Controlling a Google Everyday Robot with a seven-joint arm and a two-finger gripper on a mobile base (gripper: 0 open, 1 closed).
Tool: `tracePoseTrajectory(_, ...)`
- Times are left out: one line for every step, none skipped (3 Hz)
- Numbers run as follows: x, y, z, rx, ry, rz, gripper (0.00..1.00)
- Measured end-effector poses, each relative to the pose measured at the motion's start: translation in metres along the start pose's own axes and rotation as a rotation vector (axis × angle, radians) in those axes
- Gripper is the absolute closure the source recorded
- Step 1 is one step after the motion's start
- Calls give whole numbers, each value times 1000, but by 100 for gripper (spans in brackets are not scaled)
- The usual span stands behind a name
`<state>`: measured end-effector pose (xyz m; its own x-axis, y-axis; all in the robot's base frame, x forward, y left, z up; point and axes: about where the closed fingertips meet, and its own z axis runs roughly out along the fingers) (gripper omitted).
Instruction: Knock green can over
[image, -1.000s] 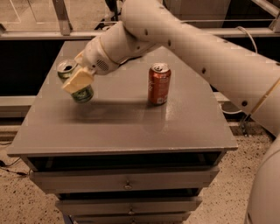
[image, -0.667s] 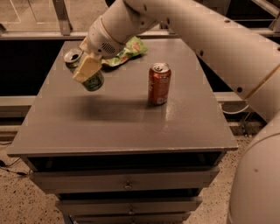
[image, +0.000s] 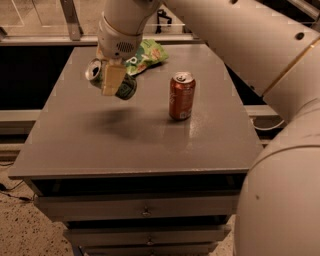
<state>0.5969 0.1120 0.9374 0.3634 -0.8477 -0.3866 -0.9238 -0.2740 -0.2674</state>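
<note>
The green can (image: 127, 88) is a small dark-green drink can with a silver top. It hangs tilted on its side above the left part of the grey table (image: 150, 145), and its shadow lies on the tabletop below it. My gripper (image: 113, 86) comes down from the big white arm at the top and is shut on the green can. One cream finger (image: 113, 76) crosses the front of the can.
A red-orange soda can (image: 181, 96) stands upright right of the table's middle. A flat green snack bag (image: 146, 54) lies at the back, just behind the gripper. The white arm fills the upper right. Drawers are below the table's front edge.
The gripper has carried the green can up off the table and a little to the right. The can has tipped further onto its side. The red can has not moved.
</note>
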Motion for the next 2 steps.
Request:
tracePoseTrajectory(3,3,10,17,105,-46,100)
tracePoseTrajectory(3,7,31,33,148,-58,78)
